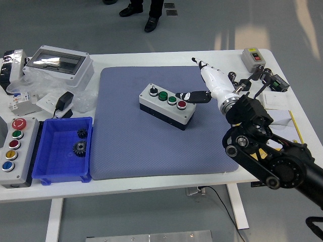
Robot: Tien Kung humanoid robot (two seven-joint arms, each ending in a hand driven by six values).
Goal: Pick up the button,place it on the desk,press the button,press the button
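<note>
Currently the button box is seated on the blue mat, mid-table. The right hand is held beside its red-button end, one dark finger extended onto it; nothing is gripped.

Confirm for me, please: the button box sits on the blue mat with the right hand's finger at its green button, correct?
Yes. The head view shows the right hand with its fingertip at the green button next to the red one. The button box does sit on the blue mat.

right arm: reaches in from lower right | right hand: one finger extended leftward
</note>
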